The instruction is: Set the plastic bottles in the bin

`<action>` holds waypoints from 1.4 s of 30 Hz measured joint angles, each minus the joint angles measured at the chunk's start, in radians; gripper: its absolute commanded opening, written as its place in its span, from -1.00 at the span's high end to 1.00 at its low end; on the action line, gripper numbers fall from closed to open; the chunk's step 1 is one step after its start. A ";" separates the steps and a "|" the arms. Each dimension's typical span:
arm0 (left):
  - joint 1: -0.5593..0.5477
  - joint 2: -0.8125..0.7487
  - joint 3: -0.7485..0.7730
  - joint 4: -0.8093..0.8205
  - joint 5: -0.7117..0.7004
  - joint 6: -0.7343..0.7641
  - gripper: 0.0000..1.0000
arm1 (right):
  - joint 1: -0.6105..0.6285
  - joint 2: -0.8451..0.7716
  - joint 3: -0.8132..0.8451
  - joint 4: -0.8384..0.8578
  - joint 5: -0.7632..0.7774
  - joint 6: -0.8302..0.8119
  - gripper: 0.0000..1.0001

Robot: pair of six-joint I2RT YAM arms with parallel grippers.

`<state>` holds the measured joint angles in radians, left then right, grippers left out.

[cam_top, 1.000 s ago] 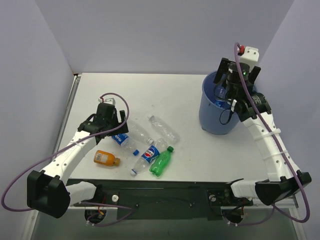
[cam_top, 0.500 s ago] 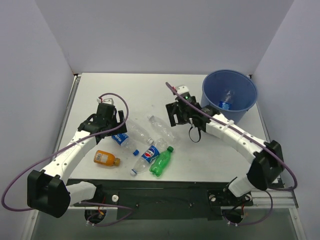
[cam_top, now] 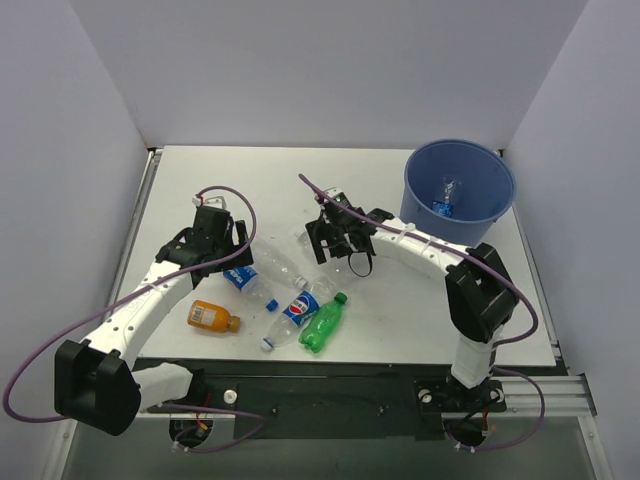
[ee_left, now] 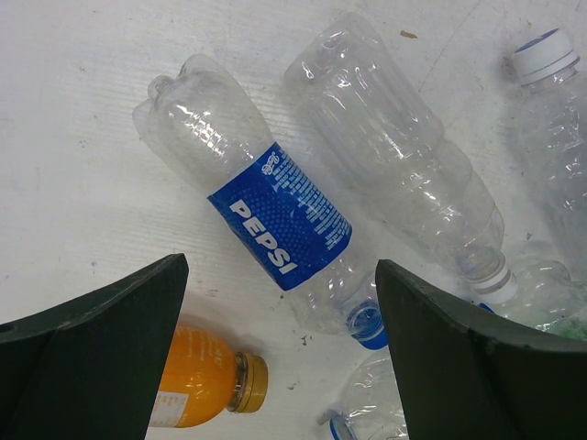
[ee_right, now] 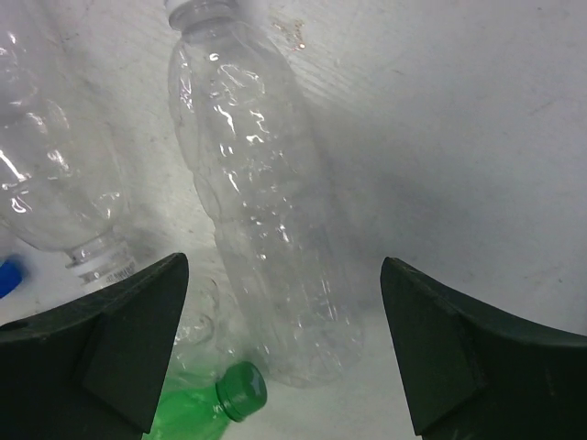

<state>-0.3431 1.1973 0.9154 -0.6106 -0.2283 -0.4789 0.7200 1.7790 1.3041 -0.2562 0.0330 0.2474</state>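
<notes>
Several plastic bottles lie in a cluster at the table's middle front. My left gripper (cam_top: 226, 256) (ee_left: 284, 357) is open and empty, hovering over a blue-labelled Pepsi bottle (ee_left: 275, 234) (cam_top: 240, 277). The stubby orange bottle (ee_left: 197, 380) (cam_top: 213, 316) lies by its left finger. My right gripper (cam_top: 326, 243) (ee_right: 284, 348) is open and empty, low over a clear bottle (ee_right: 266, 220) (cam_top: 337, 263) that lies between its fingers. The green bottle (ee_right: 240, 392) (cam_top: 323, 322) lies just below. The blue bin (cam_top: 490, 222) stands at the back right with a bottle (cam_top: 444, 195) inside.
Another clear bottle (cam_top: 283, 268) (ee_left: 394, 156) and a second Pepsi bottle (cam_top: 290, 315) lie between the two grippers. A blue cap (cam_top: 271, 304) is on the blue-labelled Pepsi bottle. Grey walls close in the left, back and right sides.
My right arm has swung left from above the bin and come down over the clear bottle. A bottle now lies in the bin. The left arm has not moved.
</notes>
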 measured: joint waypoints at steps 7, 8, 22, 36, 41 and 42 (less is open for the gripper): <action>0.000 0.000 0.000 -0.001 -0.011 -0.008 -0.90 | 0.001 0.152 0.062 0.015 -0.061 0.015 -0.34; 0.000 0.000 0.000 -0.003 -0.013 -0.008 -0.90 | 0.001 0.166 0.062 0.010 -0.066 0.016 -0.32; 0.000 0.002 0.000 -0.015 -0.019 -0.008 -0.90 | 0.000 0.187 0.122 -0.070 -0.074 0.013 0.38; 0.000 0.013 0.003 -0.022 -0.021 -0.008 -0.92 | -0.118 -0.398 0.282 -0.066 0.170 0.033 0.35; 0.000 0.013 0.004 -0.023 -0.018 -0.008 -0.92 | -0.236 -0.612 0.209 0.013 0.325 0.040 0.27; 0.000 0.013 0.004 -0.023 -0.017 -0.008 -0.92 | -0.261 -0.635 0.196 0.020 0.350 0.041 0.26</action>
<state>-0.3431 1.2106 0.9192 -0.6331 -0.2451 -0.4866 0.4587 1.1439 1.4998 -0.2359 0.3828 0.2882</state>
